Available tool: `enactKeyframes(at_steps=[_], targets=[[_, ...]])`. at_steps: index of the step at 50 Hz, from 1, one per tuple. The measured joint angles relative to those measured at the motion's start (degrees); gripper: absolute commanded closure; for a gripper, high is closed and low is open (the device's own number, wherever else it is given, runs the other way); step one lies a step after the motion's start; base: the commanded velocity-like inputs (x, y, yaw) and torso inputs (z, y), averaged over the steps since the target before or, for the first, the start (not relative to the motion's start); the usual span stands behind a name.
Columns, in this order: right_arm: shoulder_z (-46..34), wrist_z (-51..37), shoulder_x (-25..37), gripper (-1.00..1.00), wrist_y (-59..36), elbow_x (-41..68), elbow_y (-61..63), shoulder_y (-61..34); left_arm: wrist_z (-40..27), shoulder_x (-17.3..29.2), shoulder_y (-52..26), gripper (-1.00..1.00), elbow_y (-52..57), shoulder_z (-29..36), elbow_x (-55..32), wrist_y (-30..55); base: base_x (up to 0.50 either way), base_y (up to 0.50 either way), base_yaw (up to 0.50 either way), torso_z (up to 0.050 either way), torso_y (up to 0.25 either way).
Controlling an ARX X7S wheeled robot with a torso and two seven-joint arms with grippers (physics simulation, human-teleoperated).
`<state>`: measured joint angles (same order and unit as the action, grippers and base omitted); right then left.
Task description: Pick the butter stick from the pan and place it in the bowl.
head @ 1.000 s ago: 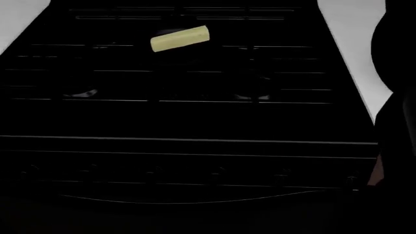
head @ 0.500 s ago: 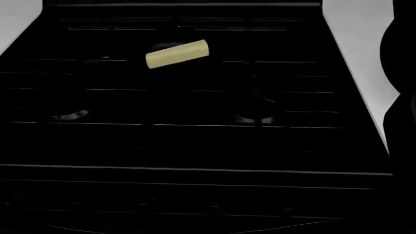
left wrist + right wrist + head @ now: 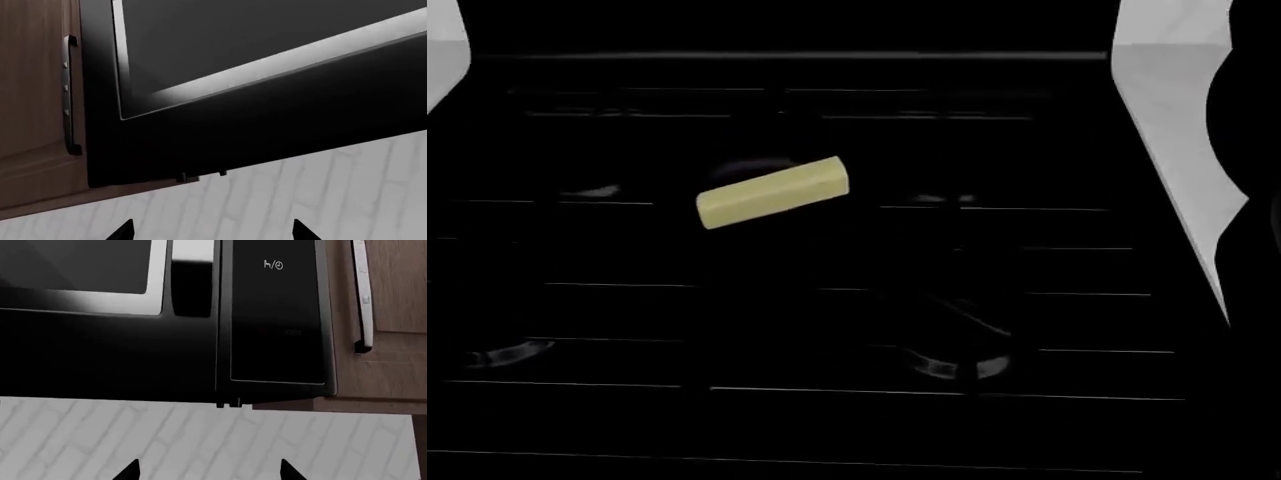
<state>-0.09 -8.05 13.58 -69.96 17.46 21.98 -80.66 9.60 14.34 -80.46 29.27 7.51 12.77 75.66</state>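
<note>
The butter stick [image 3: 774, 192], a pale yellow bar, lies at a slant on the pan [image 3: 747, 167]. The pan is black, and only a faint stretch of its rim shows against the stove. The bowl is out of view. Neither gripper appears in the head view. In the left wrist view my left gripper [image 3: 213, 232] shows two dark fingertips far apart with nothing between them, facing a tiled wall. My right gripper [image 3: 209, 472] is open the same way in the right wrist view, also holding nothing.
The black stove [image 3: 827, 420] fills the head view, with burner caps [image 3: 961, 365] and grates. Light countertop [image 3: 1174, 130] runs along its right side. A dark arm part [image 3: 1248, 150] stands at the right edge. Both wrist views face a black microwave [image 3: 100, 350], wooden cabinets [image 3: 33, 100] and white tiles [image 3: 320, 190].
The head view has shifted: stove and butter stick sit lower in the picture and look larger. The butter stick keeps its place on the pan.
</note>
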Motion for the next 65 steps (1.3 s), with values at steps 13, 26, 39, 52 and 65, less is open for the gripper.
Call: enactKeyframes(at_steps=[13,26,39,52,65], targets=[[0.21,0.22,0.40,-1.00,-0.27,0.70,0.09,0.20,-0.12,0.01,0.19,-1.00,0.14,-0.03,-0.08,0.36,0.40,0.00,0.00,0.000,0.000],[0.25,0.40,0.77,-1.00,-0.29,1.28,0.19,0.54,-0.23,0.02,0.54,-1.00,0.30,-0.01,-0.22,0.57,0.10,0.00,0.00,0.000,0.001],[0.11,0.50,1.05,-1.00,-0.43,1.79,0.19,0.38,-0.16,0.35,0.28,-1.00,0.58,0.68,-0.25,0.92,0.00,0.00,0.00,0.000,0.000],[0.16,0.84,1.76,-1.00,-0.41,2.28,0.48,0.62,-0.47,0.80,0.30,-1.00,0.87,2.50,-0.06,0.07,0.00,0.00,0.00,0.000,-0.077],[-0.11,0.98,2.10,-1.00,-0.15,2.61,0.50,0.96,-0.83,1.28,1.02,-1.00,0.69,3.27,-0.02,-1.14,0.00,0.00,0.00,0.000,-0.212]])
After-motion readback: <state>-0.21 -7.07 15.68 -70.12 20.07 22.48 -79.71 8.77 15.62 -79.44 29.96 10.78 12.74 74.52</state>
